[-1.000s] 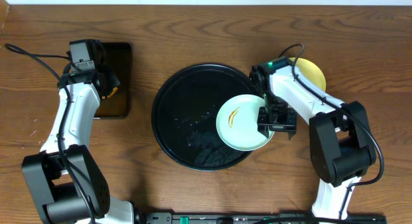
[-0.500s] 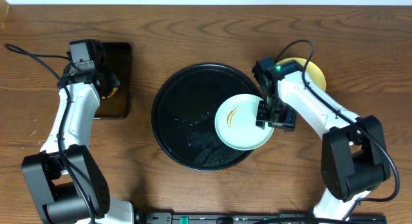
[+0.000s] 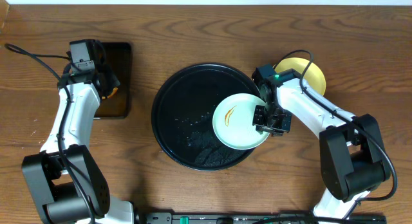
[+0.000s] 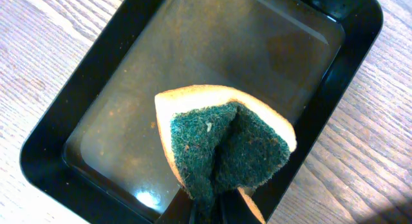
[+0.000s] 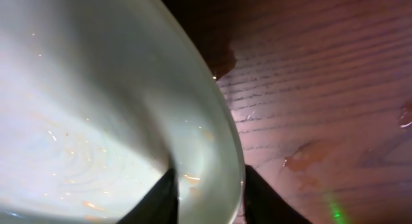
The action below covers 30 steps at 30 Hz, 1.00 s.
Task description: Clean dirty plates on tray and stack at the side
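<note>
One wooden table carries everything. Two white and black arms reach in from the near edge, one on each side. There are two trays. The bigger one is a round tray, black and glossy with wet specks, at the middle of the table. The smaller one is a rectangular tray, also black, lying well apart on the left, and the left wrist view shows brownish liquid in it. Two plates show. The mint plate sits over the right part of the round tray with its right edge passing the tray's rim, and it carries one orange-brown smear. Whether it rests on the tray or is raised off it I cannot tell. The yellow plate lies on the table just beyond the round tray's upper right, half hidden by the right arm. There is one sponge, green scouring face folded inward and yellow backing outside. The right gripper is closing on the mint plate's right rim, and the wrist view shows one finger on each side of that rim. The left gripper is pinched tight on the folded sponge and holds it above the rectangular tray.
</note>
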Each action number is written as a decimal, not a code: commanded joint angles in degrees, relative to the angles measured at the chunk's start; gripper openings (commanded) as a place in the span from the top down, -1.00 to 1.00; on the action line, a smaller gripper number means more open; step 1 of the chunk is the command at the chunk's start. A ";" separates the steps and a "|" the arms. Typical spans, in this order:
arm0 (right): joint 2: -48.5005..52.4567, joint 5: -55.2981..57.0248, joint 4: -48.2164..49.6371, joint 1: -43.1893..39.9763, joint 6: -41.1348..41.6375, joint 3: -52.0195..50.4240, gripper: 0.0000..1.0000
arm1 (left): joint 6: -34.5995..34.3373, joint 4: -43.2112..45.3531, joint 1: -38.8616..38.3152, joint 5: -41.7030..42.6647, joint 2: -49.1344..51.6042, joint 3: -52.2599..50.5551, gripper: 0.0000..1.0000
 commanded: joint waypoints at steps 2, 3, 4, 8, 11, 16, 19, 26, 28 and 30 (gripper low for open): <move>-0.33 0.46 0.33 0.15 0.46 -0.70 0.69 | 0.50 -0.31 0.22 -0.09 -0.11 -0.11 0.85; -0.33 0.04 0.63 0.15 0.46 -0.70 0.77 | 0.50 -0.31 0.22 -0.07 -0.11 -0.11 0.85; -0.33 -0.70 1.11 0.17 0.13 -0.70 0.85 | 0.50 -0.31 0.22 -0.07 -0.11 -0.11 0.85; -0.33 -5.09 4.35 0.57 -3.98 -0.68 0.83 | 0.50 -0.31 0.22 -0.09 -0.11 -0.11 0.85; -0.33 -5.44 5.60 1.01 -4.04 -0.63 0.86 | 0.50 -0.28 0.22 -0.09 -0.11 -0.11 0.85; -0.33 -7.82 8.46 1.99 -5.03 -0.66 0.84 | 0.50 -0.28 0.20 -0.09 -0.11 -0.11 0.85; -0.28 -7.82 10.86 3.15 -5.16 -0.66 0.76 | 0.50 -0.31 0.22 -0.07 -0.11 -0.11 0.85; -0.22 -4.22 12.79 3.56 -7.69 -0.66 0.66 | 0.50 -0.31 0.20 -0.07 -0.11 -0.11 0.85; -0.22 -3.02 12.68 3.15 -8.96 -0.66 0.63 | 0.50 -0.31 0.20 -0.07 -0.11 -0.11 0.85; -0.17 -2.99 12.72 2.64 -10.29 -0.66 0.62 | 0.50 -0.31 0.20 -0.07 -0.11 -0.11 0.85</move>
